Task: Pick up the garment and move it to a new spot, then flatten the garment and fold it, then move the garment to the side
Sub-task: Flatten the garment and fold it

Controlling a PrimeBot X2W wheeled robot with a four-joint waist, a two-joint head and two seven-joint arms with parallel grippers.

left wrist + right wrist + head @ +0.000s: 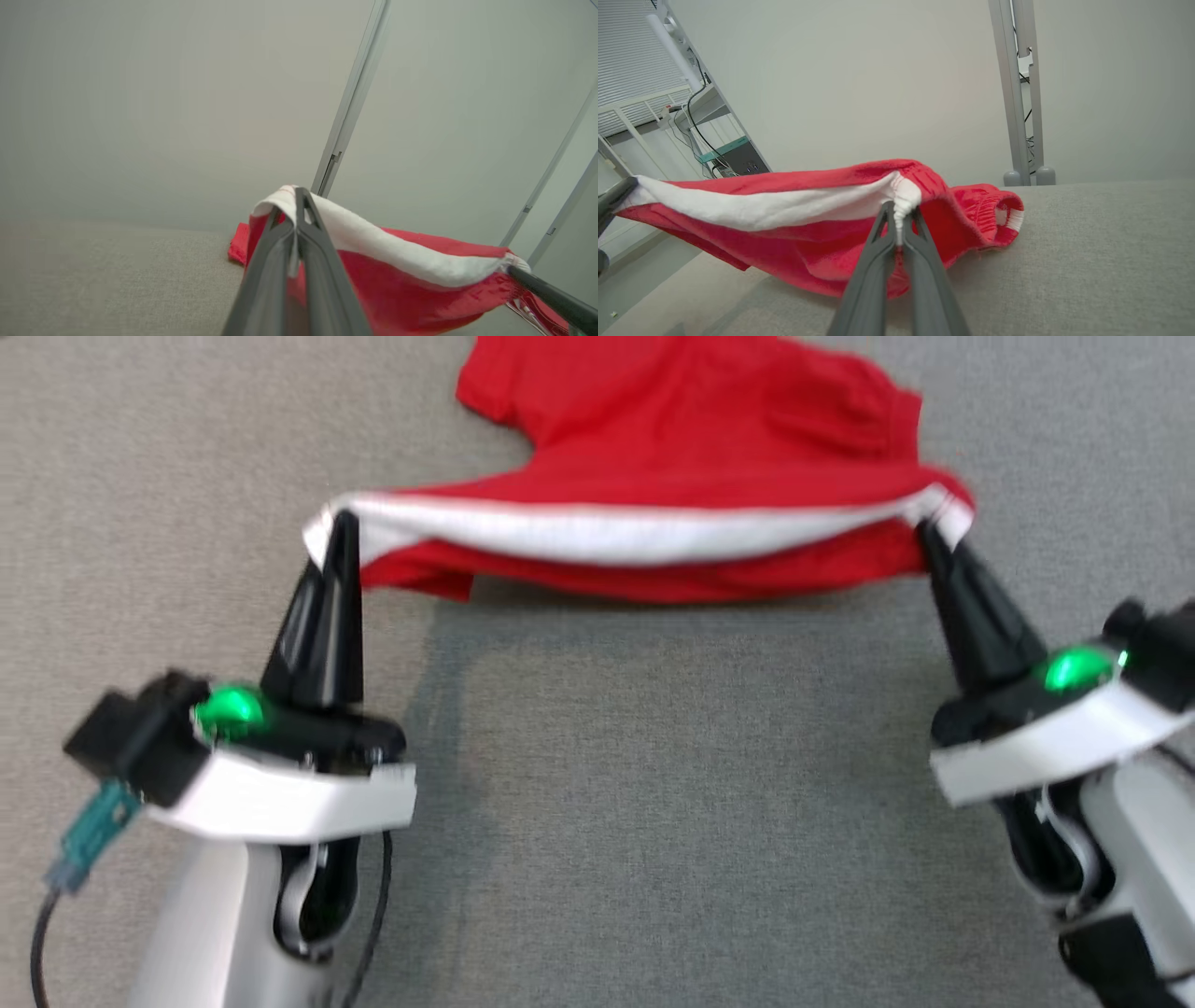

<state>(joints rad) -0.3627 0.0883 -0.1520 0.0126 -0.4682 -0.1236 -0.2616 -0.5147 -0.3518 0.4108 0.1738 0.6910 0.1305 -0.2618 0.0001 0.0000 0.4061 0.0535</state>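
The garment point(691, 439) is red with a white band along one edge, and it hangs stretched between both grippers above the grey cloth surface. My left gripper point(342, 527) is shut on the band's left corner. My right gripper point(929, 530) is shut on the band's right corner. The far part of the garment still rests on the surface. In the left wrist view the garment point(397, 280) drapes over my left gripper point(299, 196), and the right finger point(551, 296) pinches its far corner. In the right wrist view my right gripper point(900, 210) pinches the bunched white band of the garment point(794, 233).
A grey fabric surface point(653, 803) spreads below the arms. Pale wall panels and a metal post point(1017, 93) stand behind it. A shelf with cables and equipment point(733, 156) is off to one side.
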